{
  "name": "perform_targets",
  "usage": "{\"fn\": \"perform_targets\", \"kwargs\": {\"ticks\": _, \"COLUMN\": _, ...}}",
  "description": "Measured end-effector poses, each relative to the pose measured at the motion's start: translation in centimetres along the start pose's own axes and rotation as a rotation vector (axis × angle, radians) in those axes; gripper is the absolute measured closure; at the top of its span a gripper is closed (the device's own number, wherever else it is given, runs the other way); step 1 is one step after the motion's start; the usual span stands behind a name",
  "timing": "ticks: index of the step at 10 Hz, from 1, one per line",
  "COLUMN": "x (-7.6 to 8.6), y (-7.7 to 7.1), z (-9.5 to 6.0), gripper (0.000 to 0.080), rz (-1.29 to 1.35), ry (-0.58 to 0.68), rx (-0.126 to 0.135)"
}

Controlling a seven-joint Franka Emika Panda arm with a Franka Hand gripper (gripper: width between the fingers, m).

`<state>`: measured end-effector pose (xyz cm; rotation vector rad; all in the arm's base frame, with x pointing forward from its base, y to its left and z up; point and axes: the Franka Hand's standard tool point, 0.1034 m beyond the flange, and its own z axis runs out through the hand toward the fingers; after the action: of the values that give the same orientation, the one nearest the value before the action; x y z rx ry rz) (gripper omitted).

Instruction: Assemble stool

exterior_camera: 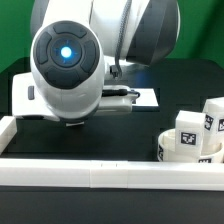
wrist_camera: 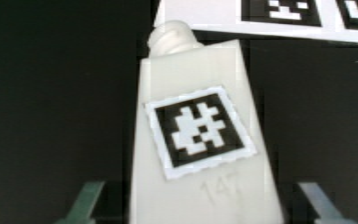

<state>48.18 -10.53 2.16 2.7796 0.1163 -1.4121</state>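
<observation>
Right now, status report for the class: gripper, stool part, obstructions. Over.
Gripper shut on leg. Leg's far end by marker board. Nothing seen blocking it.

The arm (exterior_camera: 60, 95) has a smooth, glossy white shell. Its big rounded joint housing is capped by a black disc (exterior_camera: 66, 54) with a small light glowing at the centre (blue-white, ringed in paler blue). Farther off, dark grey bands (exterior_camera: 150, 28) part the white segments. The two fingers (wrist_camera: 91, 203) are slim and dull grey-green.

No readable words — only tags (wrist_camera: 197, 135) and a number on the leg.
Black-and-white square tags sit on the leg block (wrist_camera: 194, 75) and the marker board (wrist_camera: 220, 18).
</observation>
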Motion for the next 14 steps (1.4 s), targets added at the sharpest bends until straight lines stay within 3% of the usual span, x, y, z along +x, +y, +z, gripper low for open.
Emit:
{"fn": "perform_targets", "kwargs": {"ticks": 4, "x": -3.5, "y": -0.6, "z": -4.9, "gripper": 0.0472, "rz": 0.013, "ry": 0.049, "rx": 0.01}}
{"fn": "perform_targets", "kwargs": {"ticks": 7, "x": -2.8, "y": -0.4, "z": -5.4, "gripper": 0.0472, "rz": 0.013, "ry": 0.106, "rx": -0.001}}
{"fn": "perform_targets", "kwargs": {"ticks": 9, "x": -1.6, "y": 0.0, "z": -6.5, "gripper": 0.0472, "rz": 0.012, "ry": 0.275, "rx": -0.022}}
{"fn": "perform_targets", "kwargs": {"ticks": 10, "x": -2.0, "y": -0.4, "z": -6.4, "gripper": 0.0472, "rz": 0.021, "ry": 0.331, "rx": -0.005}}
{"fn": "perform_targets", "kwargs": {"ticks": 11, "x": -2.1, "y": -1.1, "z": -6.7, "gripper": 0.0472, "rz": 0.028, "ry": 0.37, "rx": 0.036}}
{"fn": "perform_targets", "kwargs": {"ticks": 13, "x": -2.8, "y": -2.2, "z": -8.9, "gripper": 0.0472, "rz": 0.045, "ry": 0.506, "rx": 0.086}}
{"fn": "perform_targets", "kwargs": {"ticks": 14, "x": -3.6, "y": -2.4, "z": -9.9, "gripper": 0.0472, "rz": 0.052, "ry": 0.536, "rx": 0.091}}
